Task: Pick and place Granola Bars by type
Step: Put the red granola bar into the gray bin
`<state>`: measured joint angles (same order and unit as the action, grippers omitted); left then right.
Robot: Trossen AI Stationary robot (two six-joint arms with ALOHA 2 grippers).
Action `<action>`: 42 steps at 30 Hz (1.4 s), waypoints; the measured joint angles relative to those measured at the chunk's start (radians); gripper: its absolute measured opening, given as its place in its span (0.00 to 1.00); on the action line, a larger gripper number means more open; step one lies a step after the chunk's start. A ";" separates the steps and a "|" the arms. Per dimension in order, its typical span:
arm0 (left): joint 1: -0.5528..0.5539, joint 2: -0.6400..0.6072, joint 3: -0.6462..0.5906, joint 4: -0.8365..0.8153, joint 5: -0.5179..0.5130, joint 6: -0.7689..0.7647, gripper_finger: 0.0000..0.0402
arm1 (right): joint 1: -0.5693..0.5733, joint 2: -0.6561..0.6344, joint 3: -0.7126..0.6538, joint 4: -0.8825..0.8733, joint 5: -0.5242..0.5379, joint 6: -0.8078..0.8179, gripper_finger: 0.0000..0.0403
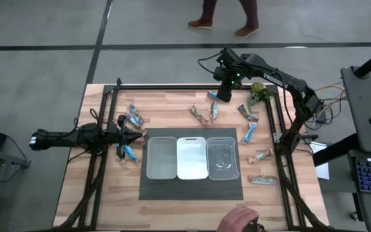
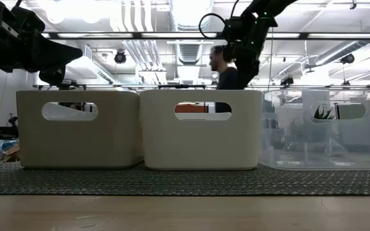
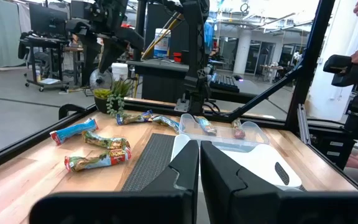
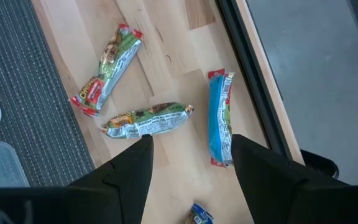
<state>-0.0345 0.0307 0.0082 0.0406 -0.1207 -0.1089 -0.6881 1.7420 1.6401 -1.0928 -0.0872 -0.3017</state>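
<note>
- Three bins sit side by side on a dark ribbed mat (image 1: 192,187) in the middle of the wooden table (image 1: 76,193): a beige bin (image 1: 161,157), a white bin (image 1: 192,157) and a clear bin (image 1: 222,157). From above, all three look empty.
- The Granola Bars (image 1: 199,114) are still loose on the wood, a few near the left edge by the beige bin, more along the far edge and down the right side. None are in a bin.
- The right gripper (image 4: 190,158) hangs above the far edge with its fingers partly open and nothing between them, over a blue bar (image 4: 220,116) and two tan-green ones.
- The left gripper (image 3: 199,163) is at the left edge, fingers pressed together, holding nothing.
- A small green plant (image 1: 257,94) stands at the far right corner.
- A person (image 2: 223,69) stands behind the table in a big open workshop.
</note>
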 joint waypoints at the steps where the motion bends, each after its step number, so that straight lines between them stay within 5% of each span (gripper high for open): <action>1: 0.000 0.000 0.000 0.000 0.000 0.000 0.00 | 0.000 0.000 -0.006 0.001 0.000 -0.009 0.51; 14: 0.000 0.000 0.000 0.000 0.000 0.000 0.00 | -0.006 0.032 -0.116 0.083 0.000 -0.078 0.51; 42: 0.000 0.000 0.000 0.000 0.000 0.000 0.00 | -0.074 0.124 -0.129 0.132 0.000 -0.139 0.51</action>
<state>-0.0345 0.0303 0.0079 0.0406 -0.1207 -0.1089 -0.7620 1.8660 1.5109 -0.9607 -0.0872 -0.4408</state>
